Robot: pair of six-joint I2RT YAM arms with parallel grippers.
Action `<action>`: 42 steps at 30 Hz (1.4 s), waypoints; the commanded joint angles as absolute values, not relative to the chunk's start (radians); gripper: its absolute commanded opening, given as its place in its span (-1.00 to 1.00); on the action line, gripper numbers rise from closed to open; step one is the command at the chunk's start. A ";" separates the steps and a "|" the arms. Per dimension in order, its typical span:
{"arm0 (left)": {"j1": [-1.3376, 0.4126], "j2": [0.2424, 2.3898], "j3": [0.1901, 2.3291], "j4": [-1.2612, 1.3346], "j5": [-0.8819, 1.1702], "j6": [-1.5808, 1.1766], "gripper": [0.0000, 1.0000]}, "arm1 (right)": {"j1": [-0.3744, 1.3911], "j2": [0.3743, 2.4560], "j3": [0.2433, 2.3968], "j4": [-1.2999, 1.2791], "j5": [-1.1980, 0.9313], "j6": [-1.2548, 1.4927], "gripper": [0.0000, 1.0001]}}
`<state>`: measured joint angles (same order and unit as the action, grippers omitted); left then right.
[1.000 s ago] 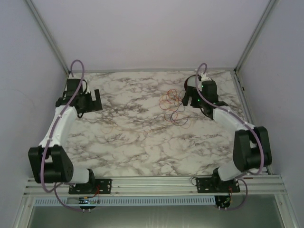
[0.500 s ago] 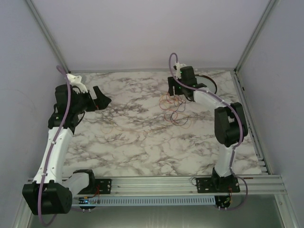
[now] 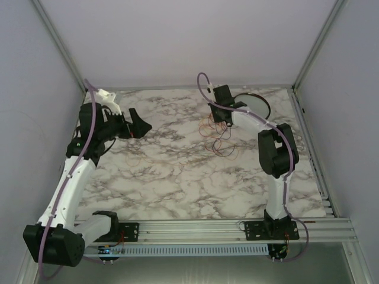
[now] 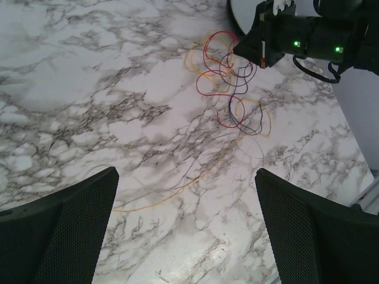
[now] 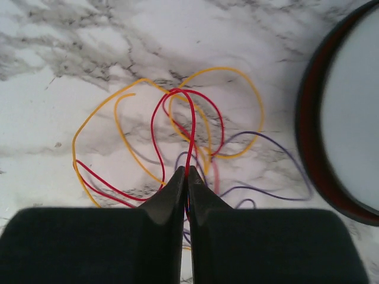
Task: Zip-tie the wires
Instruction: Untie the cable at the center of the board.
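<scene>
A white surface (image 3: 177, 177) veined with grey marbling spreads across the enclosure. Near its far right corner lies a round white dish (image 5: 355, 118) with a dark rim, reddish-brown on the inner wall. Grooved aluminium rails (image 3: 195, 228) run along the near edge. Pale lilac walls (image 3: 189, 41) rise behind and at both sides, framed by slanting metal struts (image 3: 59, 44).

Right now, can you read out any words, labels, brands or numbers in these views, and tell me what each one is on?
None can be read.
Wires, dish, marble table: no text.
Right arm: two green lights, no lettering.
Left arm: no lettering shows.
Small part below the left base: too small and blurred to tell.
</scene>
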<state>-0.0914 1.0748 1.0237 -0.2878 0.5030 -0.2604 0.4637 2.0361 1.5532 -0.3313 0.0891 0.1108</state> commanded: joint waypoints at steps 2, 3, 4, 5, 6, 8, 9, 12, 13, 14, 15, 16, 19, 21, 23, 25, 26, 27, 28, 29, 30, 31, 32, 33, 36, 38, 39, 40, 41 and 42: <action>-0.152 1.129 1.081 -0.210 0.481 -0.238 1.00 | 0.487 1.937 1.683 -0.397 0.232 0.089 -1.00; -0.168 1.139 1.080 -0.189 0.479 -0.237 1.00 | 0.491 1.922 1.704 -0.409 0.259 0.089 -1.00; -0.186 1.153 1.082 -0.171 0.474 -0.230 1.00 | 0.494 1.908 1.727 -0.419 0.287 0.089 -1.00; -0.203 1.165 1.083 -0.151 0.463 -0.222 1.00 | 0.497 1.893 1.747 -0.424 0.310 0.088 -1.00; -0.220 1.174 1.084 -0.122 0.449 -0.214 1.00 | 0.500 1.875 1.762 -0.425 0.333 0.085 -1.00; -0.239 1.196 1.096 -0.076 0.426 -0.212 1.00 | 0.503 1.848 1.802 -0.424 0.373 0.078 -1.00; -0.241 1.207 1.101 -0.049 0.425 -0.218 1.00 | 0.503 1.840 1.824 -0.423 0.395 0.074 -1.00; -0.242 1.234 1.108 0.083 0.424 -0.254 1.00 | 0.502 1.833 1.910 -0.422 0.447 0.052 -1.00; -0.241 1.244 1.113 0.133 0.426 -0.274 1.00 | 0.502 1.836 1.942 -0.422 0.463 0.042 -1.00; -0.241 1.259 1.122 0.174 0.431 -0.292 1.00 | 0.502 1.843 1.981 -0.421 0.478 0.035 -1.00; -0.241 1.276 1.140 0.203 0.442 -0.307 1.00 | 0.502 1.850 2.020 -0.422 0.495 0.027 -1.00; -0.242 1.296 1.160 0.218 0.454 -0.321 1.00 | 0.500 1.859 2.056 -0.423 0.512 0.018 -1.00; -0.255 1.357 1.228 0.225 0.478 -0.341 1.00 | 0.498 1.889 2.185 -0.421 0.553 -0.015 -1.00; -0.271 1.392 1.260 0.236 0.484 -0.341 1.00 | 0.494 1.911 2.277 -0.416 0.565 -0.031 -1.00; -0.290 1.427 1.284 0.263 0.488 -0.342 1.00 | 0.492 1.923 2.355 -0.393 0.550 -0.049 -1.00; -0.308 1.475 1.310 0.299 0.490 -0.347 1.00 | 0.491 1.919 2.371 -0.352 0.519 -0.066 -1.00; -0.318 1.495 1.324 0.319 0.495 -0.353 1.00 | 0.489 1.914 2.370 -0.331 0.503 -0.070 -1.00; -0.328 1.517 1.339 0.341 0.496 -0.356 1.00 | 0.487 1.908 2.368 -0.316 0.487 -0.070 -1.00; -0.339 1.536 1.356 0.360 0.493 -0.357 1.00 | 0.484 1.902 2.368 -0.304 0.470 -0.069 -1.00; -0.350 1.556 1.372 0.375 0.488 -0.355 1.00 | 0.480 1.899 2.367 -0.300 0.450 -0.067 -1.00; -0.361 1.575 1.391 0.391 0.483 -0.351 1.00 | 0.478 1.893 2.364 -0.299 0.437 -0.064 -1.00; -0.374 1.594 1.408 0.404 0.473 -0.347 1.00 | 0.476 1.889 2.358 -0.299 0.427 -0.063 -1.00; -0.385 1.615 1.427 0.417 0.460 -0.341 1.00 | 0.476 1.880 2.348 -0.299 0.422 -0.061 -1.00; -0.398 1.636 1.447 0.419 0.450 -0.329 1.00 | 0.474 1.871 2.335 -0.299 0.416 -0.059 -1.00; -0.438 1.705 1.507 0.423 0.415 -0.300 1.00 | 0.473 1.837 2.291 -0.299 0.396 -0.048 -1.00; -0.458 1.760 1.548 0.434 0.402 -0.298 1.00 | 0.472 1.818 2.262 -0.298 0.390 -0.041 -1.00; -0.468 1.788 1.569 0.437 0.402 -0.299 1.00 | 0.472 1.808 2.251 -0.298 0.390 -0.035 -1.00; -0.478 1.819 1.600 0.437 0.402 -0.300 1.00 | 0.472 1.798 2.241 -0.298 0.393 -0.031 -1.00; -0.489 1.846 1.623 0.436 0.399 -0.301 1.00 | 0.472 1.789 2.232 -0.298 0.394 -0.023 -1.00; -0.502 1.874 1.644 0.436 0.394 -0.299 1.00 | 0.473 1.778 2.223 -0.299 0.392 -0.013 -1.00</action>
